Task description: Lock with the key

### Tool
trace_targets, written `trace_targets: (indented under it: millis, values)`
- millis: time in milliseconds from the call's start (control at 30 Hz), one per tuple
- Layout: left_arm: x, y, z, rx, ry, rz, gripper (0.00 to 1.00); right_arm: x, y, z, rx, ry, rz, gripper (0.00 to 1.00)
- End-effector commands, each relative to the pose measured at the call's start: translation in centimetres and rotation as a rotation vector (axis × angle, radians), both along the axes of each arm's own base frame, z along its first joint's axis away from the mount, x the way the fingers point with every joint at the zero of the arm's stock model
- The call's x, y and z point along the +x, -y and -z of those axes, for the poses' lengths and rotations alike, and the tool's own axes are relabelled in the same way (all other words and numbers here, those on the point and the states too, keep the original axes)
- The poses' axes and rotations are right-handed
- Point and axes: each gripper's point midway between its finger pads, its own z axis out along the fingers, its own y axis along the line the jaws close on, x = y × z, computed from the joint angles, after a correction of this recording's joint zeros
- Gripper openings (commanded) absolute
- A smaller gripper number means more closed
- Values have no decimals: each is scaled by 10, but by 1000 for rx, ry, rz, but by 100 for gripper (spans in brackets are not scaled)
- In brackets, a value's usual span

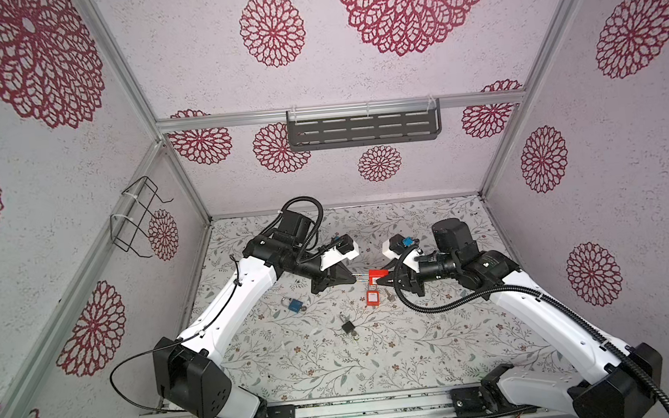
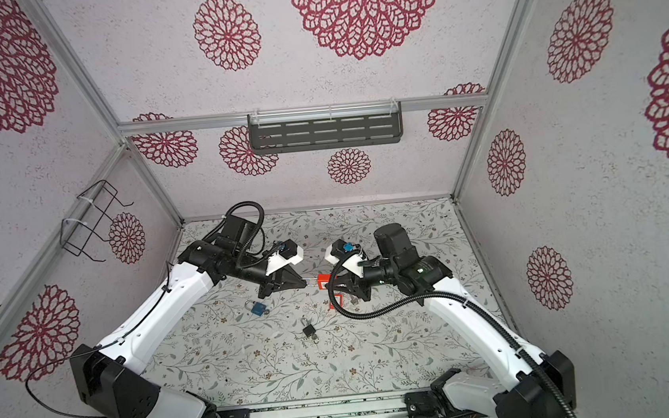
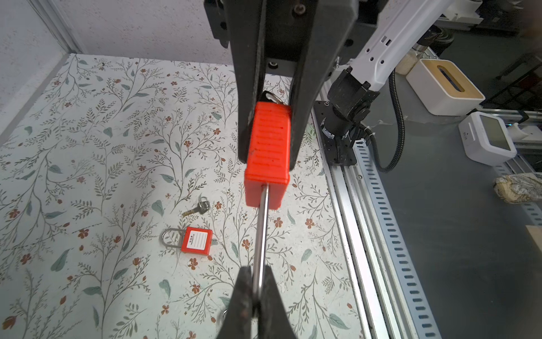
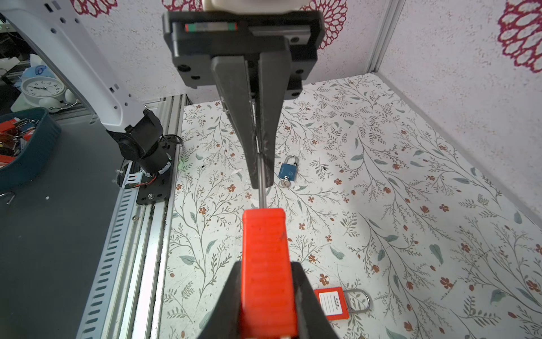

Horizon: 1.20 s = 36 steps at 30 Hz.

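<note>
**Reader:** What is the widest thing in view?

**Robot:** A floral-patterned surface inside a walled booth. My two white arms reach in from its near edge and meet over the middle.

**Reader:** And your pincers?

**Robot:** My left pincer is pinched tight on the thin steel shackle of a red padlock. My right pincer faces it. Its two black fingers press against opposite sides of the ribbed red body. The padlock hangs in the air between the two, roughly level and clear of the surface, with the shackle pointing toward my left arm.

**Reader:** What lies below?

**Robot:** Three smaller padlocks lie on the surface. A second red padlock with a white label lies flat under the held one, slightly toward the near edge. A blue padlock lies nearer my left arm. A black padlock lies closer to the near edge, apart from both.

**Reader:** Any key?

**Robot:** A loose key on a small ring lies just beside the labelled padlock. A metal ring also shows at the end of the held body opposite the shackle, between my right fingers. I cannot tell whether a key sits there.
</note>
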Motion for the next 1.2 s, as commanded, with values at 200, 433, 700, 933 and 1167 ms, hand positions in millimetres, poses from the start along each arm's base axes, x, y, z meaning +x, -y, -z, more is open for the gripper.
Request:
trace_targets:
  millis: [200, 433, 700, 933, 1167]
  values:
    - [-25, 22, -14, -60, -87, 149, 0, 20, -5, -24, 35, 178, 2, 8]
    - [-23, 25, -12, -51, -151, 165, 0, 27, -3, -29, 30, 288, 14, 6]
    - [-13, 26, -6, -7, -98, 137, 0, 30, -8, -20, 13, 230, -1, 9]
    - [4, 8, -5, -13, -65, 55, 0, 39, 10, -14, -58, 234, 101, 37]
    - [11, -2, -7, -12, -34, 15, 0, 29, 27, -9, -80, 195, 156, 60]
